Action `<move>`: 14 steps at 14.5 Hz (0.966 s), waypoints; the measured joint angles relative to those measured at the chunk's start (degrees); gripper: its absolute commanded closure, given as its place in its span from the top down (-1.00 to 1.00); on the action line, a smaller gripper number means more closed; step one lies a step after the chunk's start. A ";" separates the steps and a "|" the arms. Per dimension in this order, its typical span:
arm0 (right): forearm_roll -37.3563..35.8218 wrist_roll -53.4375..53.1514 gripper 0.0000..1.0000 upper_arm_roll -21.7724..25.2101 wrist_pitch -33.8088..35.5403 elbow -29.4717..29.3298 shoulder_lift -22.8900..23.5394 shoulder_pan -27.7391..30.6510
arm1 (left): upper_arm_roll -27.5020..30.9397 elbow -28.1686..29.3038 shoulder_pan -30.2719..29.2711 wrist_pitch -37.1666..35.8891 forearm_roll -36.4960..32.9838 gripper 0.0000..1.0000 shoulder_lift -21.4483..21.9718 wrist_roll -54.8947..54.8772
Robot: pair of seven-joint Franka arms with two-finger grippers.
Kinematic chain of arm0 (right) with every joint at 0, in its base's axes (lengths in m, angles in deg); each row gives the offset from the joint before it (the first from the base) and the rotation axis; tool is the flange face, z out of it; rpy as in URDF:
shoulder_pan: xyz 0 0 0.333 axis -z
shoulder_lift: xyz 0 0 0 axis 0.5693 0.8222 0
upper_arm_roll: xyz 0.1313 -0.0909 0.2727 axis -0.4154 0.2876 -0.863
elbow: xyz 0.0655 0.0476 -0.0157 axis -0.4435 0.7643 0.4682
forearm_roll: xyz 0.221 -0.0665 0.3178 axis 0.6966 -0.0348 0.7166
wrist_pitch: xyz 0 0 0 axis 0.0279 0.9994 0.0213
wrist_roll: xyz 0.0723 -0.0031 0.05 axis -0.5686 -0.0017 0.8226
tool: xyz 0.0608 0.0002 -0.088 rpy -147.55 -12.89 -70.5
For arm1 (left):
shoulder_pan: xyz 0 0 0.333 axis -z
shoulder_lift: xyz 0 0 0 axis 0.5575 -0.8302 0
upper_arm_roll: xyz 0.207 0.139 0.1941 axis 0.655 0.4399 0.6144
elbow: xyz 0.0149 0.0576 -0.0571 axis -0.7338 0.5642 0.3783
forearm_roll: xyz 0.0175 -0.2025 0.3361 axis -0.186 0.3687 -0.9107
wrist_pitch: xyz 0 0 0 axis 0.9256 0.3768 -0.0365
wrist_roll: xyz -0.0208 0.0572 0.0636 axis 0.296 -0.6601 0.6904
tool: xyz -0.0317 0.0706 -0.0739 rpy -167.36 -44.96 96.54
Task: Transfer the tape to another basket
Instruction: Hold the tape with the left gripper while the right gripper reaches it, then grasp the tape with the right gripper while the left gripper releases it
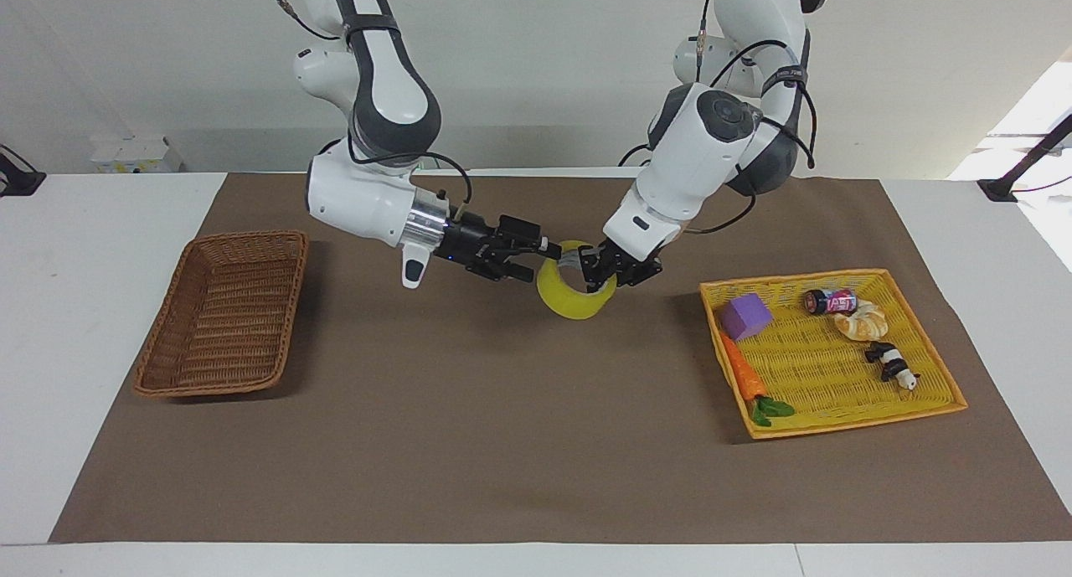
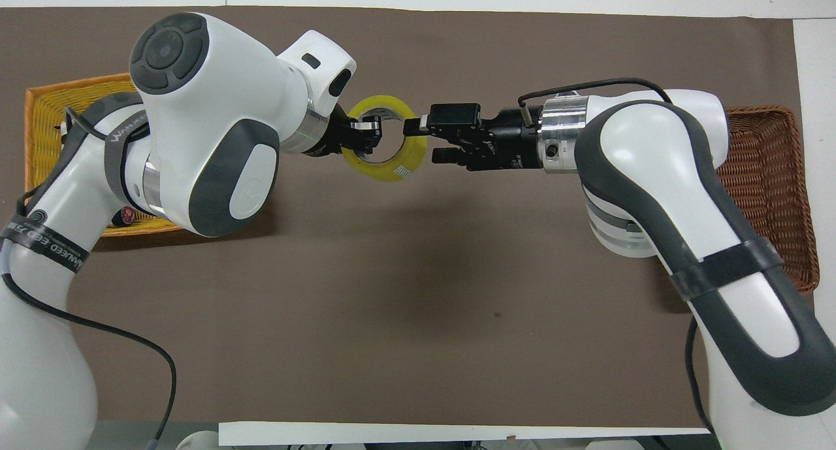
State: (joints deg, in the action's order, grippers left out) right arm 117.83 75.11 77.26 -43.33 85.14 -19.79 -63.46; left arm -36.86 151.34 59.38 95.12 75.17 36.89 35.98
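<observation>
**Q:** In the facing view, where is the tape?

**A:** The tape (image 1: 572,291) is up in the air over the brown mat (image 1: 502,443), about the middle of the bench's length and toward the robots' edge. My left gripper (image 1: 600,272) has it: my fingers are closed on the roll's wall, one inside the ring and one outside, at the side toward the left arm's end. My right gripper (image 1: 543,257) comes level from the right arm's end. Its fingers are spread apart and their tips are at the roll's other side. I cannot tell whether they touch it.

**Q:** And the basket?

**A:** The basket (image 1: 219,316) stands on the mat at the right arm's end of the bench, well apart from the tape. The yellow tray (image 1: 938,384) lies at the left arm's end, with a purple block (image 1: 746,316), a carrot (image 1: 744,369), a small can (image 1: 831,301) and some other small things in it.

**Q:** What does the overhead view show?

**A:** The tape (image 2: 388,147) hangs between both grippers. My left gripper (image 2: 367,134) pinches the ring at the side toward my left arm. My right gripper (image 2: 424,138) has one finger over the ring's edge and one lower, outside the ring; the fingers are open. The basket (image 2: 774,182) is partly covered by my right arm, near the bench's edge at that end.
</observation>
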 measured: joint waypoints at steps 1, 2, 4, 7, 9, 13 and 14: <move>0.00 0.00 0.54 0.01 -0.02 0.05 0.00 -0.01 | 0.00 0.00 0.00 0.00 0.00 -1.00 0.00 0.00; 0.00 0.00 0.24 0.02 -0.05 0.08 0.00 0.04 | 0.00 0.00 0.00 0.00 0.00 -1.00 0.00 0.00; 0.00 0.00 -0.62 0.02 -0.08 0.10 0.00 0.10 | 0.00 0.01 0.00 -0.01 0.00 -1.00 0.00 0.00; 0.04 0.55 -0.97 0.04 -0.22 0.25 0.00 0.09 | 0.12 0.03 0.00 -0.05 0.00 -1.00 0.03 0.00; 0.04 0.69 -1.00 0.04 -0.24 0.26 0.00 0.08 | 0.13 0.06 0.00 -0.06 0.00 -1.00 0.03 0.00; 0.04 0.70 -1.00 0.04 -0.24 0.26 0.00 0.08 | 0.13 0.06 0.00 -0.06 0.00 -0.84 0.04 0.00; 0.04 0.70 -1.00 0.04 -0.24 0.26 0.00 0.08 | 0.13 0.06 0.00 -0.06 0.00 -0.04 0.04 0.01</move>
State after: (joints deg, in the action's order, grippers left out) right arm 117.87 75.82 77.30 -43.57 85.40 -19.80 -63.38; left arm -36.74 151.40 59.38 95.06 75.18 36.93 35.99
